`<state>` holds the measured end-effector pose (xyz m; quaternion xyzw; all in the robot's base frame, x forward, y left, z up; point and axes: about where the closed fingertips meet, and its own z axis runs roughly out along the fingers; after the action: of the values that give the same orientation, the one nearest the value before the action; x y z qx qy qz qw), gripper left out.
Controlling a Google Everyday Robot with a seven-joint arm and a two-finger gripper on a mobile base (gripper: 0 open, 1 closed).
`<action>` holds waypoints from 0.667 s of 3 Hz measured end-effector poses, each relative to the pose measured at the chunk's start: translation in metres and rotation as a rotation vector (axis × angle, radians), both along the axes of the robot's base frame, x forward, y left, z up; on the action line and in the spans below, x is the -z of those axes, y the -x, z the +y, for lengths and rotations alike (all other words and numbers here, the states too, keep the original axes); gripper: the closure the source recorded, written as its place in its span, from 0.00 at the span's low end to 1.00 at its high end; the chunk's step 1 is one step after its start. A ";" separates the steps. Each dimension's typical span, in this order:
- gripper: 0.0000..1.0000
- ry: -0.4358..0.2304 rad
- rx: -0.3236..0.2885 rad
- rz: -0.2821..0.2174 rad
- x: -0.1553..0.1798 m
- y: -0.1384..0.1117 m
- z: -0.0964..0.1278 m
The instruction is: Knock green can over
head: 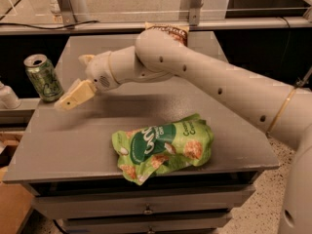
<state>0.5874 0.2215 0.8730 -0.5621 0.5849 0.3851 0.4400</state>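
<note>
The green can (44,78) stands upright at the left edge of the grey table (73,145). It has a silver top rim and pale scribbly markings. My gripper (71,83) hangs over the left part of the table, just right of the can and apart from it. Its two pale fingers are spread. The lower finger (74,95) points down-left toward the can's base. The gripper holds nothing. My white arm (204,77) reaches in from the right across the table.
A large crinkled green snack bag (163,147) lies near the table's front edge. A brown snack bag (168,30) sits at the back, partly behind my arm. A white object (7,96) stands left of the table. Drawers (146,208) are below the tabletop.
</note>
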 end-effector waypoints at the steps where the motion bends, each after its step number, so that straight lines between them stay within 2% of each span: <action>1: 0.00 -0.035 -0.030 0.000 0.000 -0.002 0.035; 2: 0.00 -0.067 -0.056 -0.007 -0.004 0.001 0.064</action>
<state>0.5862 0.2855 0.8765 -0.5646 0.5542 0.4148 0.4495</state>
